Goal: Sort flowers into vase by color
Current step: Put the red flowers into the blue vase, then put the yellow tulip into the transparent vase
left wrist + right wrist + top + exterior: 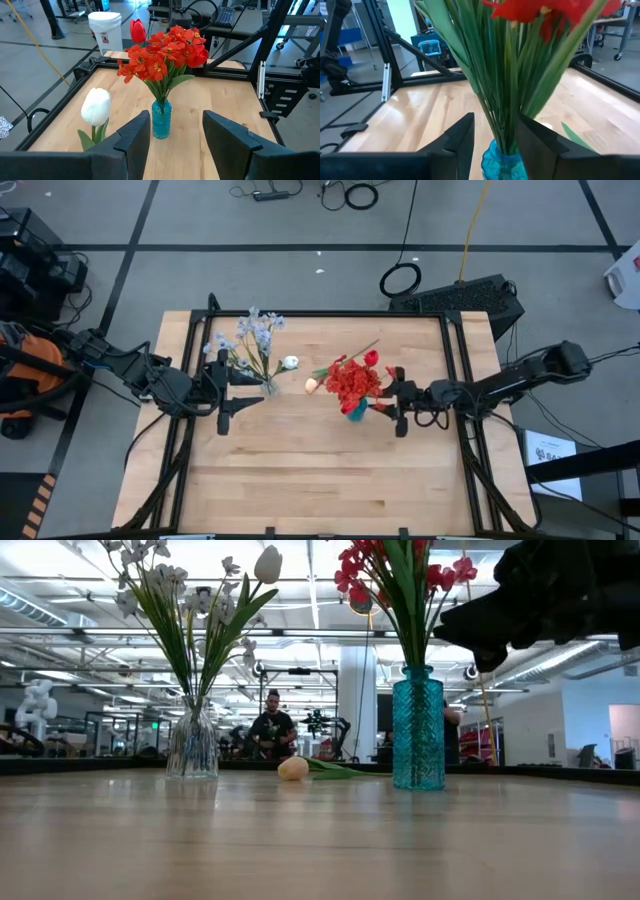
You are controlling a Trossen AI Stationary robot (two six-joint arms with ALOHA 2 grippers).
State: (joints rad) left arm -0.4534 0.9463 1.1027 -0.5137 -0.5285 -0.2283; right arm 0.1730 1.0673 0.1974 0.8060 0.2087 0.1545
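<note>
Right gripper (396, 402) part open, empty, just right of ribbed teal glass vase (418, 730) holding red flowers (352, 378). Left gripper (226, 393) open, empty, beside clear glass vase (193, 743) of pale sprays (256, 330). Cream bud (293, 768) lying between vases, unsorted.

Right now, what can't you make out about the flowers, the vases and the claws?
- Clear vase: in the high view, it shows below the pale blue-white sprays.
- Teal vase: in the right wrist view, its body is cut off by the bottom edge.
- Cream bud on the table: its stem runs behind the teal vase in the low view.
- Right claw: whether its fingers touch the red flowers' stems is unclear.
- Left claw: open, holding nothing.
</note>
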